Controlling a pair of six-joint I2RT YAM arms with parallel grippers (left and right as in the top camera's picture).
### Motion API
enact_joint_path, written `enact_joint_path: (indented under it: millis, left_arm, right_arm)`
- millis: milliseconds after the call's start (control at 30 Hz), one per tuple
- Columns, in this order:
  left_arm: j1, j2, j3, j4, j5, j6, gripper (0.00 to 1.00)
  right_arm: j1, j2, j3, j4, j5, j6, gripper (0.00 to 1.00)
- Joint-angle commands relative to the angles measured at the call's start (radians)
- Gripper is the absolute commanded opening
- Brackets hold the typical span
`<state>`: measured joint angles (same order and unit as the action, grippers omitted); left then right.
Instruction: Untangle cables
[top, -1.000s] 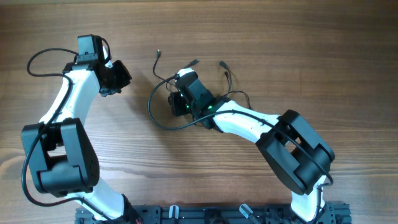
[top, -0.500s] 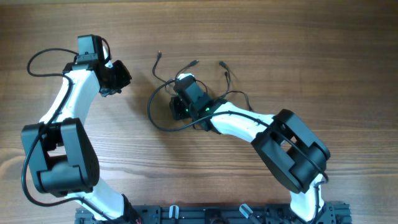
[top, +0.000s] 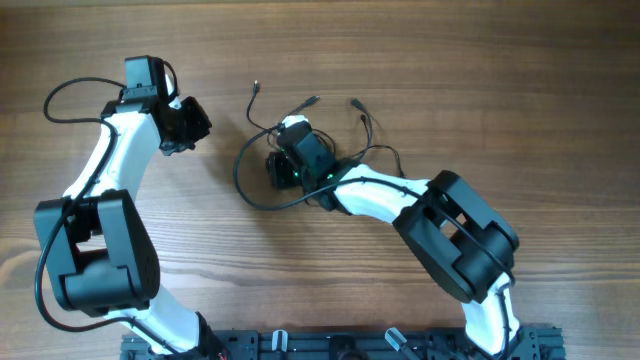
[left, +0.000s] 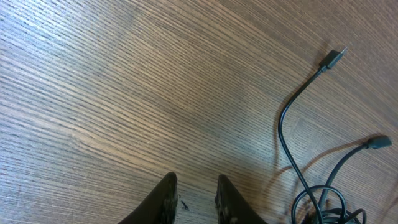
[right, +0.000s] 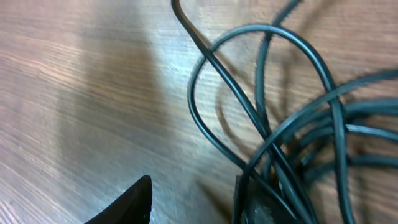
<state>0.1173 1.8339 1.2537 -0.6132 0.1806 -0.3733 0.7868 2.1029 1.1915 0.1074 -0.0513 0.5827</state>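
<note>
Sprawling in loops, black cables (left: 280, 127) cross a wood-grain table (top: 500, 60).

We're at a robotics lab bench: left arm (top: 105, 165) and right arm (top: 385, 198) mounted on a black rail (top: 300, 346), wood-grain table (top: 500, 80).

No writing, label, brand, number or sign can be read in any of the views: not on the cables (right: 270, 132), and not on the wooden desk (top: 500, 80).
</note>
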Motion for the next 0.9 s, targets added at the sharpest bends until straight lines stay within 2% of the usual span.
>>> enact_joint_path:
  millis: [0,100,200,233,267,500,633,867]
  left_arm:
    - [0.002,0.005,0.006,0.003,0.002,-0.005,0.23]
    - [0.002,0.005,0.006,0.003,0.002,-0.005,0.23]
    - [0.002,0.005,0.006,0.003,0.002,-0.005,0.23]
    - [0.002,0.005,0.006,0.003,0.002,-0.005,0.23]
    - [0.002,0.005,0.006,0.003,0.002,-0.005,0.23]
    - [0.002,0.005,0.006,0.004,0.002,-0.005,0.23]
    - [0.002,0.005,0.006,0.004,0.002,-0.005,0.23]
    - [0.002,0.005,0.006,0.003,0.002,-0.005,0.23]
  right_arm:
    - [0.0,0.093,-0.006,0.019,0.043,0.007,0.47]
    - [-0.002,0.093,-0.006,0.042,0.045,0.008,0.42]
    - [-0.002,0.089,-0.006,0.034,0.041,0.023,0.23]
    - [-0.002,0.08,-0.006,0.034,0.029,0.023,0.11]
    - [-0.003,0.07,-0.006,0.034,0.016,0.023,0.06]
    - [-0.036,-0.107,-0.006,0.079,-0.026,0.024,0.04]
    - [-0.067,-0.118,-0.006,0.145,-0.026,0.024,0.05]
    - [-0.148,-0.097,-0.006,0.139,-0.006,0.151,0.05]
